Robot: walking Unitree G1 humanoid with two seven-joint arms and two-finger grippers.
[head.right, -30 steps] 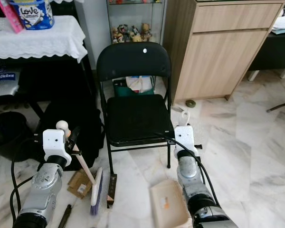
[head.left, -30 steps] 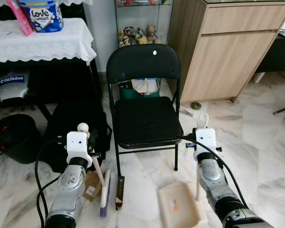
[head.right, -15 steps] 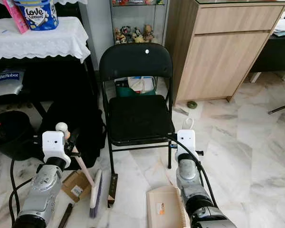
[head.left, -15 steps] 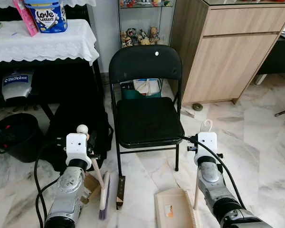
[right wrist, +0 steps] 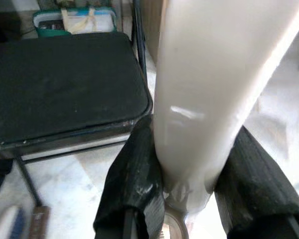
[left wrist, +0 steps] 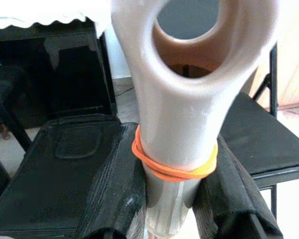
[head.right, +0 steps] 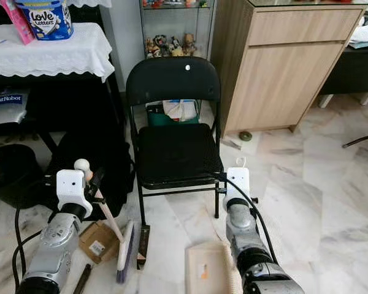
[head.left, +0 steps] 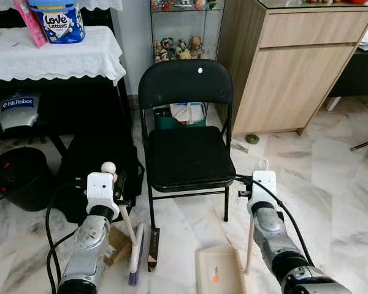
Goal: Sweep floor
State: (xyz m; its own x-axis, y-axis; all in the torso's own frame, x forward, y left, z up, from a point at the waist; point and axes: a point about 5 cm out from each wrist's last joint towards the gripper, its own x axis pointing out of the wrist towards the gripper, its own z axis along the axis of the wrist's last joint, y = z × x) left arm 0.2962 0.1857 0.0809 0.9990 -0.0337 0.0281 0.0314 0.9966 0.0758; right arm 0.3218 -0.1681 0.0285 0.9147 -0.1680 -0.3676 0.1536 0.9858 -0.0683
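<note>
A: What moved? B: The dustpan [head.left: 219,277] slid toward 9 o'clock, nearer the brush [head.left: 136,252].

A: Grips? B: Left gripper [left wrist: 175,199] clamped the orange-banded brush handle; right gripper [right wrist: 189,191] clamped the dustpan handle.

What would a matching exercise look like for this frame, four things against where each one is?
Things:
1. brush
2. dustpan
3. chair
4. tin

Places:
A. on the white-clothed table
B. held by the right gripper, pan on the floor
C. between the two arms
D. held by the left gripper, bristles on the floor

Pairs: 1-D, 2-B, 3-C, 4-A
</note>
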